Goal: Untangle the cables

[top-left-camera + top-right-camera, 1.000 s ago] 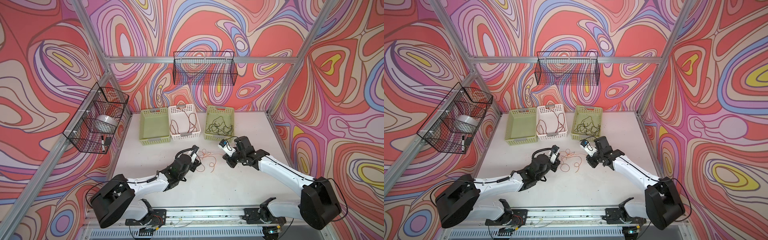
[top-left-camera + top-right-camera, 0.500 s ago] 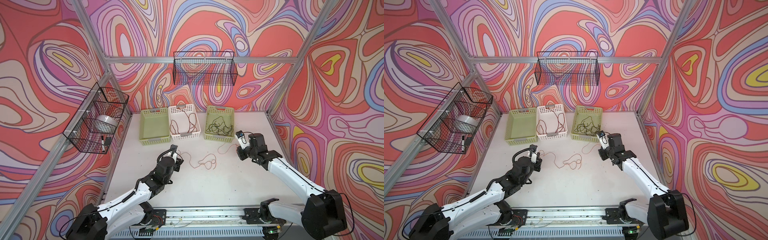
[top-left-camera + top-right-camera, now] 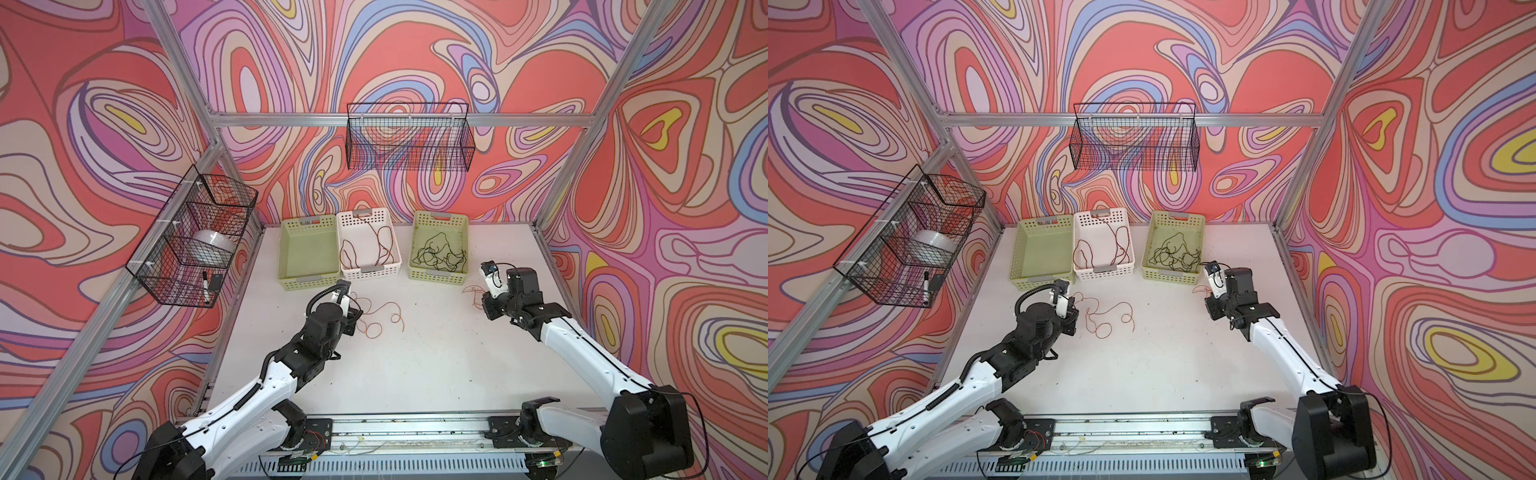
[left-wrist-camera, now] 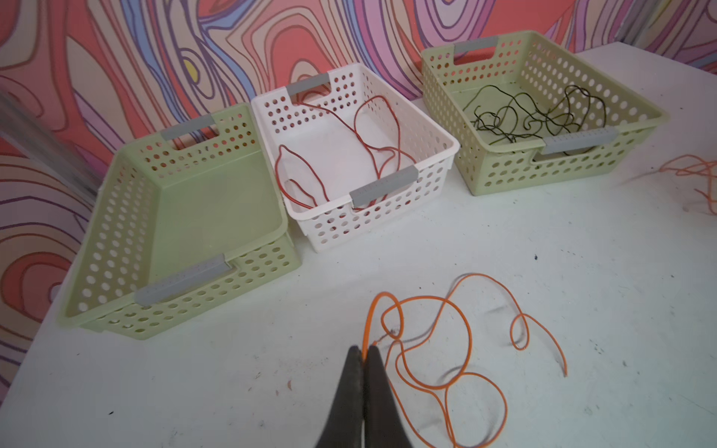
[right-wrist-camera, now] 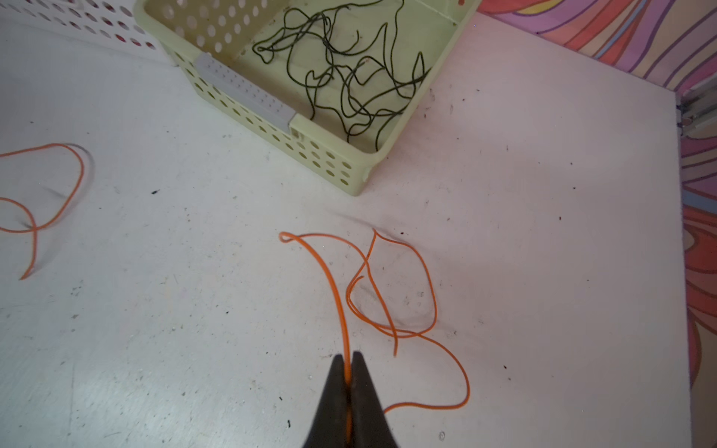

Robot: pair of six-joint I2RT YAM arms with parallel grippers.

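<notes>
Two bunches of orange cable lie on the white table. My left gripper (image 4: 362, 349) is shut on a strand of the left bunch (image 4: 366, 329), whose loops (image 3: 376, 322) spread to its right; in a top view the gripper (image 3: 1073, 322) sits in front of the baskets. My right gripper (image 5: 348, 358) is shut on a strand of the smaller bunch (image 5: 343, 310), near the table's right side (image 3: 484, 305). The reddish-brown cable (image 3: 348, 253) lies in the white basket (image 3: 370, 272). The black cable (image 5: 349, 77) lies heaped in the right green basket (image 3: 438, 274).
An empty green basket (image 3: 308, 282) stands left of the white one at the back. Black wire baskets hang on the left wall (image 3: 195, 249) and the back wall (image 3: 409, 141). The arms' base rail (image 3: 415, 432) runs along the front edge.
Both grippers have drawn apart from the middle, the right one going right. The orange tangle that lay between them now shows as a separate bunch at each gripper.
</notes>
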